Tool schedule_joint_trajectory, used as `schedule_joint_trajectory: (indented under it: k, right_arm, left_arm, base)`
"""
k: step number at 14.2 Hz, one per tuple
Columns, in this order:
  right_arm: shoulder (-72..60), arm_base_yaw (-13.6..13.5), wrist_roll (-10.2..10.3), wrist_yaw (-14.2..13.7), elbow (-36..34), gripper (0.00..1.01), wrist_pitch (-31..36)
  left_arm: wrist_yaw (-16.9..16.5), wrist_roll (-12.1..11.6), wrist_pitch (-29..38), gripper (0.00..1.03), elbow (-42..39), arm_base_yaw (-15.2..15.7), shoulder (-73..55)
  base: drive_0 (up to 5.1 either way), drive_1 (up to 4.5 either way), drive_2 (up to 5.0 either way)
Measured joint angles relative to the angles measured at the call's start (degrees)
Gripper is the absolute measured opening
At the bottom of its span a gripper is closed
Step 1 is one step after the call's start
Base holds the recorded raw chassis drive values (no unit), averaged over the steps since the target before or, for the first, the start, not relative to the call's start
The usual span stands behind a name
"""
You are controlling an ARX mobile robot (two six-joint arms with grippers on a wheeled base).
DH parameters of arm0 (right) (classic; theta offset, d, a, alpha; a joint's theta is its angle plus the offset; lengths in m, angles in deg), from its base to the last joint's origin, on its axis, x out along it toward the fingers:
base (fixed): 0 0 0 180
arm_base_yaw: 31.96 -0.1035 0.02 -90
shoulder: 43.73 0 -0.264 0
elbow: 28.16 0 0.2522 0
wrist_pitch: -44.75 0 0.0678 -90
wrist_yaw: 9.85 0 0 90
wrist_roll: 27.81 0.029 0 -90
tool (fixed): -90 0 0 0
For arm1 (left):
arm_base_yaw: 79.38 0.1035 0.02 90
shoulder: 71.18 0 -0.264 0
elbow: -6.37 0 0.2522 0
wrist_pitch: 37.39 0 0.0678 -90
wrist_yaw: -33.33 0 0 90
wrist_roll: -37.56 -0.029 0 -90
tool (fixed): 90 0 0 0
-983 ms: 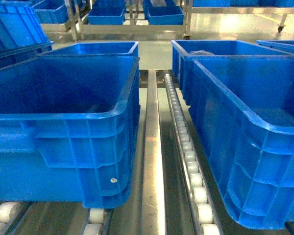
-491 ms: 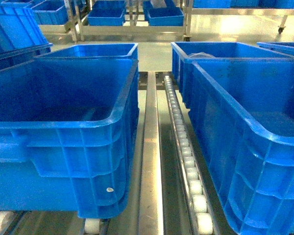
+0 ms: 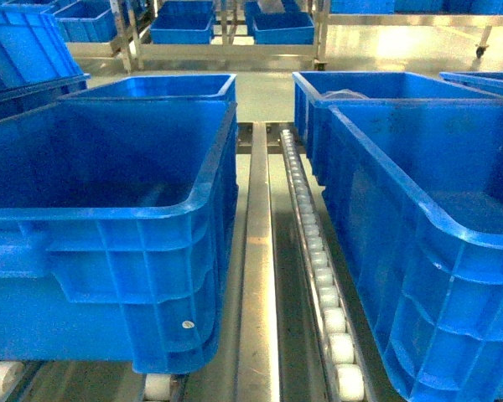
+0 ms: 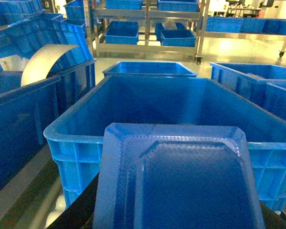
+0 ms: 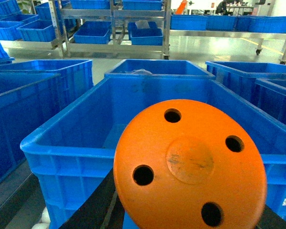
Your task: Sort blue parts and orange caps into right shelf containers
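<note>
Right wrist view: orange cap (image 5: 190,164), a round disc with four holes, fills the foreground before a blue crate (image 5: 62,143); jaws hidden, grip cannot be told. Left wrist view: blue part (image 4: 178,179), flat and bevelled, likewise close before another crate (image 4: 76,138). Head view: crates flank a roller track (image 3: 314,251); shelving (image 3: 226,33) beyond.

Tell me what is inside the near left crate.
Nothing shows inside the near left crate: its visible floor looks bare. The front wall covers the nearest floor strip, so small parts there cannot be excluded.
</note>
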Motion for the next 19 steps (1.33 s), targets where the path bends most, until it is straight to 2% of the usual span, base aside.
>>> schedule_joint_trajectory:
  k: [15, 16, 17, 18, 19]
  right_arm:
    - [0.00, 0.00, 0.00, 0.00, 0.00, 0.43, 0.00]
    - [0.00, 0.00, 0.00, 0.00, 0.00, 0.43, 0.02]
    - [0.20, -0.20, -0.42, -0.63, -0.13, 0.43, 1.29]
    - [-0.24, -2.93, -1.81, -4.28, -0.04, 0.43, 10.78]
    - [-2.03, -5.64, -2.73, -4.63, 0.59, 0.43, 14.58]
  left_arm:
    - [0.00, 0.00, 0.00, 0.43, 0.00, 0.00, 0.00]
    - [4.87, 0.61, 3.32, 0.43, -0.02, -1.99, 0.13]
    - [7.72, 1.42, 5.84, 0.43, 0.07, -3.43, -0.42]
    - [7.82, 1.66, 8.57, 0.43, 0.26, -3.69, -3.30]
    - [7.69, 1.70, 13.70, 0.43, 1.20, -3.82, -8.92]
  base:
    - [0.0, 0.00, 0.0]
    - [0.0, 0.00, 0.0]
    - [0.0, 0.00, 0.0]
    - [0.0, 0.00, 0.0]
    - [0.0, 0.00, 0.0]
